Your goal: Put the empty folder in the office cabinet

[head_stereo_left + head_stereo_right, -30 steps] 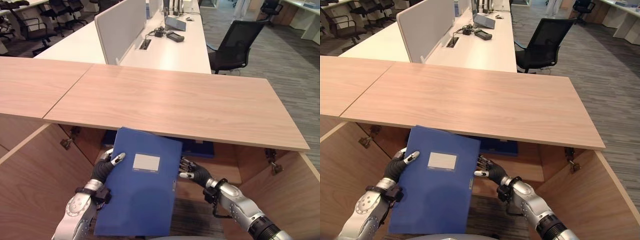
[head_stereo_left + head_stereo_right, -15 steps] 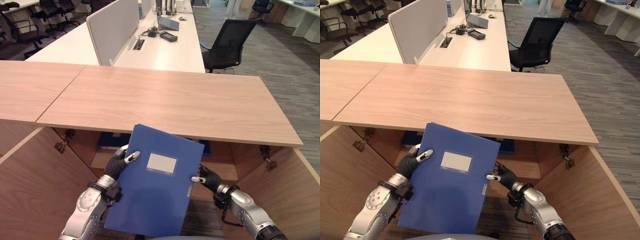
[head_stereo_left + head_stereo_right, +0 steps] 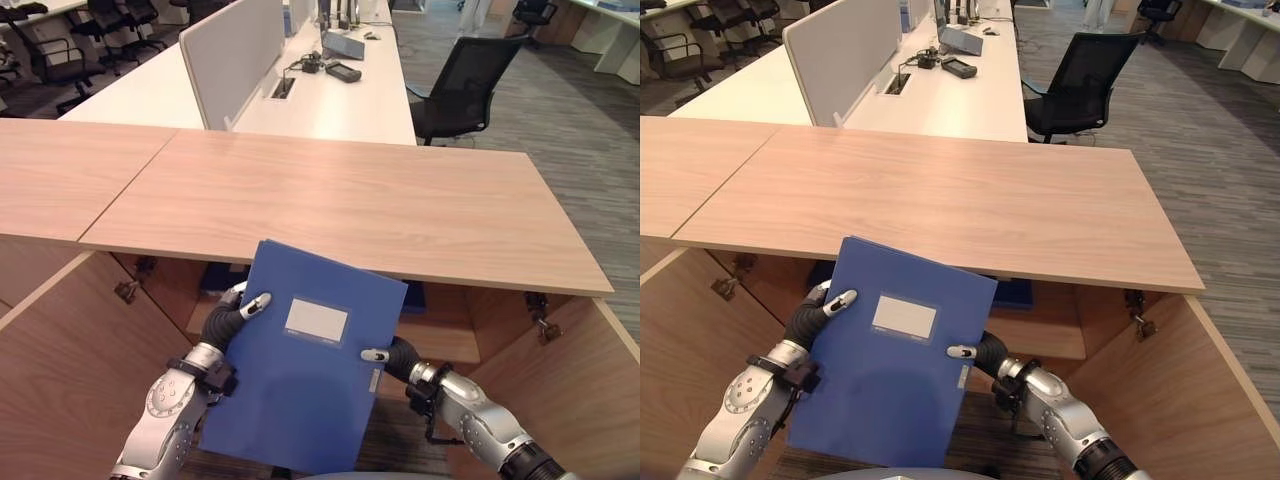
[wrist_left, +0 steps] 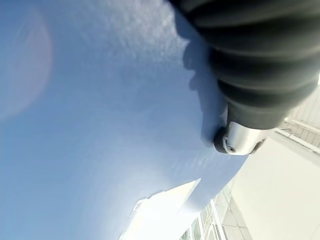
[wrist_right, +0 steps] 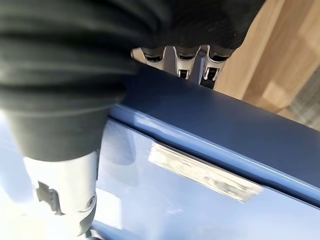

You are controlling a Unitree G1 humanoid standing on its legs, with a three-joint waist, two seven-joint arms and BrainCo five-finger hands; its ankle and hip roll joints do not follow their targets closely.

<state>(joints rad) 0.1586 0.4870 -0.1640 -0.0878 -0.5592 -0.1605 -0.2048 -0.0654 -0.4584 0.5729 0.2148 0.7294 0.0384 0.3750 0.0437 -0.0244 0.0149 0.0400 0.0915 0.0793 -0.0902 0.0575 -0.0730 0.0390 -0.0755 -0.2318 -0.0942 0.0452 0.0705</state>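
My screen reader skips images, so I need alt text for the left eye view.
A blue folder with a blank white label is gripped at its left edge by the left hand, with the open right hand at its right edge, before an open wooden cabinet with doors swung wide; white desks and a black chair stand beyond.

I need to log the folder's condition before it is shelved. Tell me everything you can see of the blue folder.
The blue folder is a closed, stiff, plastic-looking box file with a pale blank label on its front and a small label near its right edge. It is held in the air, tilted, before the open cabinet, its top corner overlapping the wooden top's edge. The left hand grips its left edge and the open right hand is around its right, thumbs on the front.
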